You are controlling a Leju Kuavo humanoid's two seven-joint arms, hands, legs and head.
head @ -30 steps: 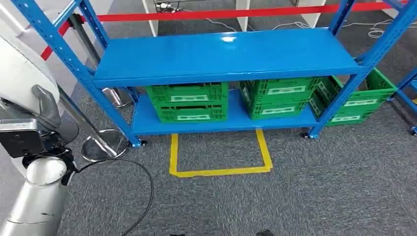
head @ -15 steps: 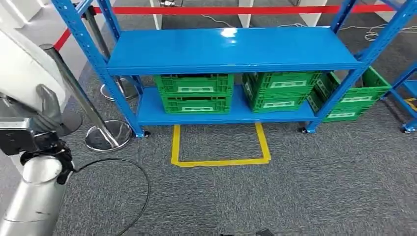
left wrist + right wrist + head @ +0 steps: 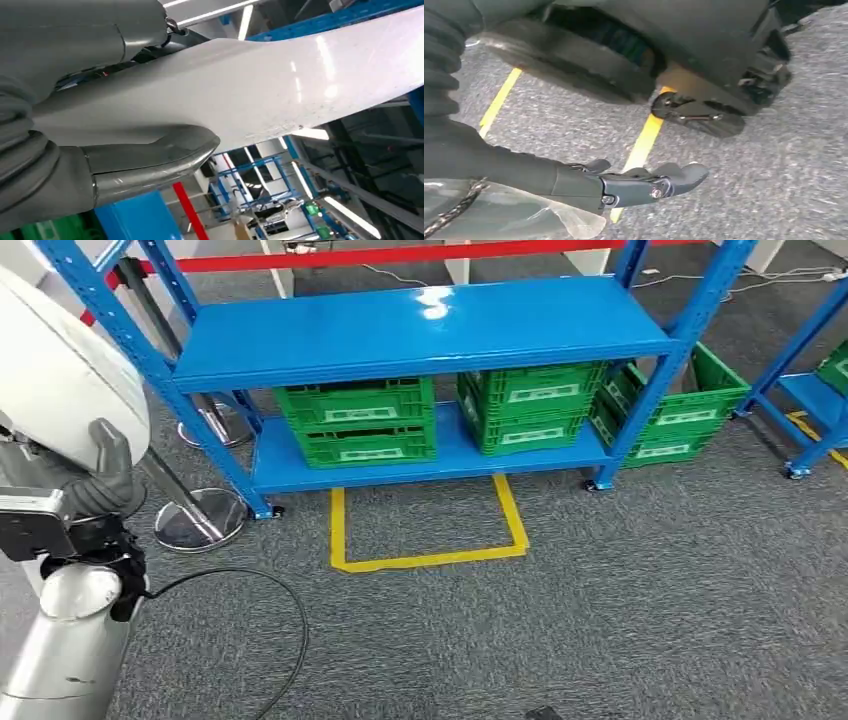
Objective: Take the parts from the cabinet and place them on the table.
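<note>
A large white curved part (image 3: 60,370) fills the left edge of the head view, and my raised left hand (image 3: 105,480) grips it. In the left wrist view the white part (image 3: 280,85) lies across the picture with my grey thumb (image 3: 160,155) pressed along its underside. My right hand (image 3: 644,182) hangs low over the grey carpet, its dark fingers (image 3: 679,177) stretched out straight with nothing between them. The blue cabinet rack (image 3: 420,330) stands ahead with a bare upper shelf.
Three stacks of green crates (image 3: 355,420) (image 3: 525,405) (image 3: 665,415) sit low on and beside the rack. A yellow tape square (image 3: 425,560) marks the carpet before it. A stanchion base (image 3: 195,520) and a black cable (image 3: 285,590) lie at left; another blue rack (image 3: 810,390) stands at right.
The whole scene has slid leftward, so the camera has moved. My left hand still holds the white part in the same raised pose.
</note>
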